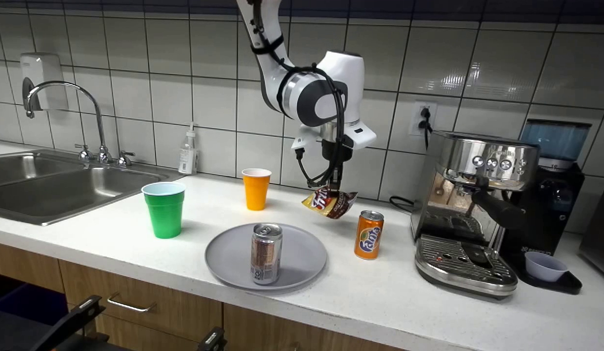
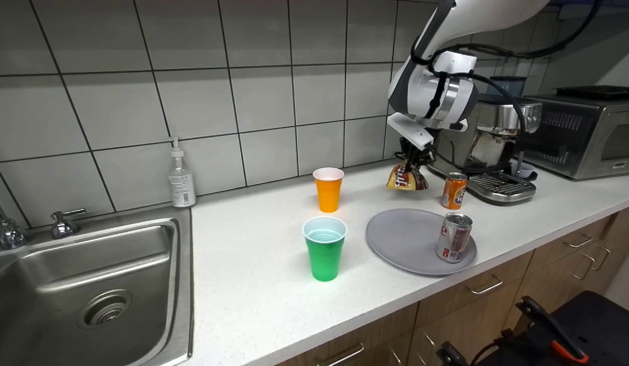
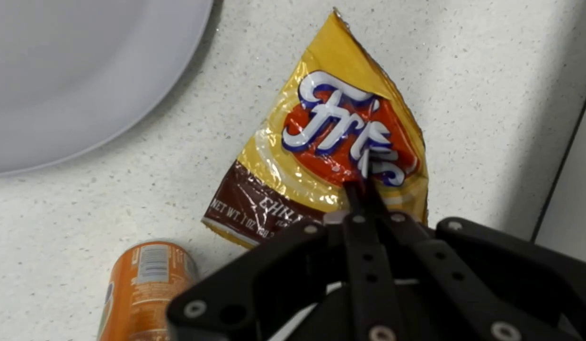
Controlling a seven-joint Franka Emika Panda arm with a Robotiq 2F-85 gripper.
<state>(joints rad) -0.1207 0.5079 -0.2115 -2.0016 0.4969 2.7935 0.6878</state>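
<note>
One snack bag [image 3: 316, 142], printed Fritos with its last letters creased, hangs from a robot gripper [image 3: 362, 187] whose tips are pressed together on a fold of the front film, apparently just clear of a white counter [image 1: 390, 292]. In an exterior view, an orange can [image 1: 369, 235] marked Fanta stands at the bag's four o'clock, a gray plate [image 1: 304, 248] at eight and an orange cup [image 1: 256, 191] at nine. From where I stand, the hold looks scant: slick film could slide free, while too hard a squeeze could crush the contents or split the pack. A low swing toward four o'clock might topple the can, and the black cable [image 1: 340, 117] looping beside the gripper might snag on it. In the wrist view, the brown band [image 3: 255, 206] reads NET WT. 1 OZ beside a partly hidden word starting CHIL; lettering on the silver can [image 1: 266, 254] atop the plate cannot be made out
</note>
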